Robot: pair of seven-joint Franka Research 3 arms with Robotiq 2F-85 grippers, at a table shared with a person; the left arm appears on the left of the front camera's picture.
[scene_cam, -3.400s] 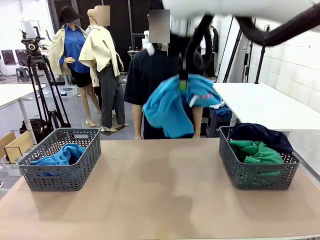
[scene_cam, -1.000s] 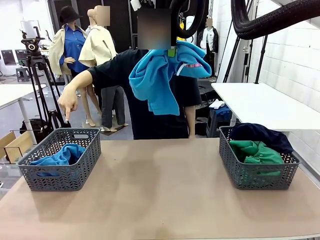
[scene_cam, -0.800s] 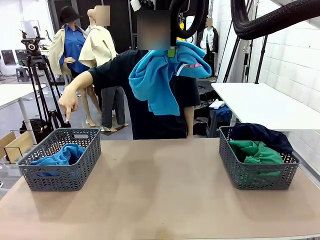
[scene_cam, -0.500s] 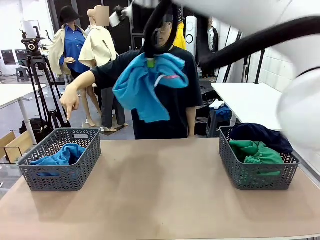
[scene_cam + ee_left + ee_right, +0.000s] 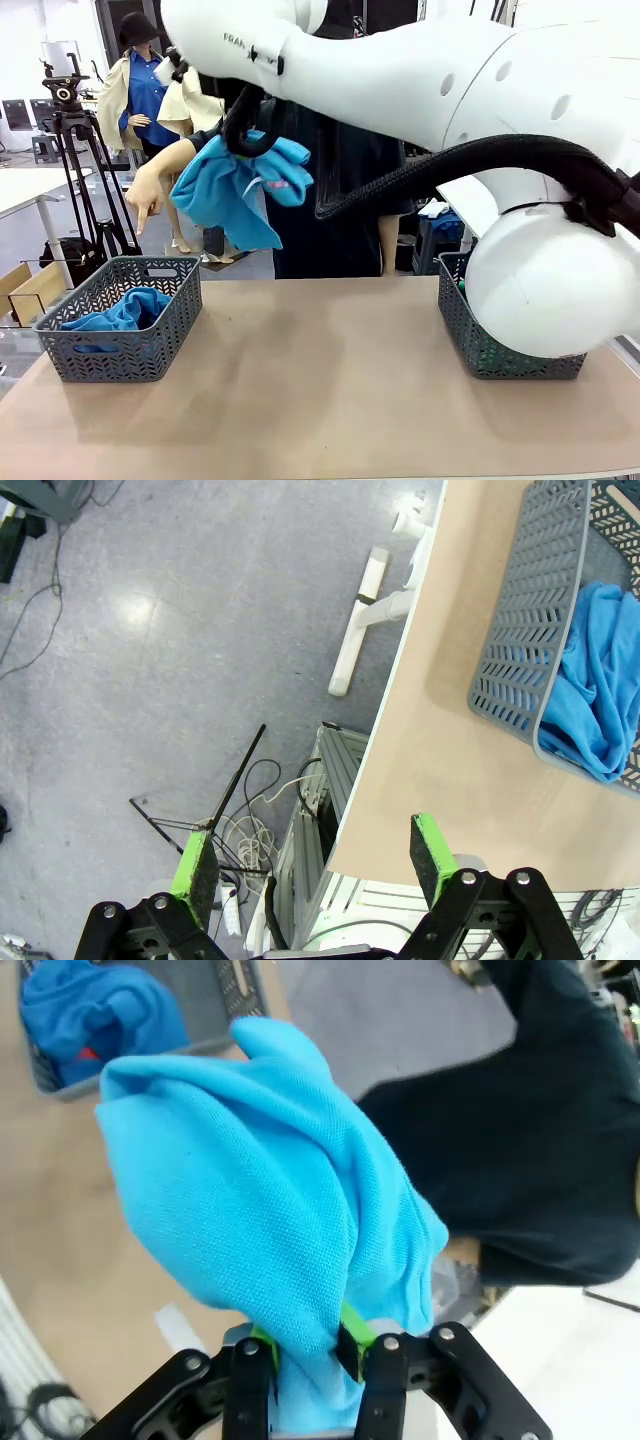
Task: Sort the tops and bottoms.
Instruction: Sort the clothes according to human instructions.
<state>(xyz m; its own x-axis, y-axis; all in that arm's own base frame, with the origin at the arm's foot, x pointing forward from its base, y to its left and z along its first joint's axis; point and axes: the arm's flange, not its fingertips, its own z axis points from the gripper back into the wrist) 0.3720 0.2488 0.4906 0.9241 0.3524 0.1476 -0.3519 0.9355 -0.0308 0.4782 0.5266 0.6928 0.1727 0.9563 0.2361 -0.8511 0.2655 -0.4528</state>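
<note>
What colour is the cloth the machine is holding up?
Turquoise-blue cloth, seen best in the right wrist view.

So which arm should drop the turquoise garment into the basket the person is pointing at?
Right, probably. The right gripper is shut on the turquoise garment, hanging near the left basket. The left gripper is open, holding nothing.
</note>
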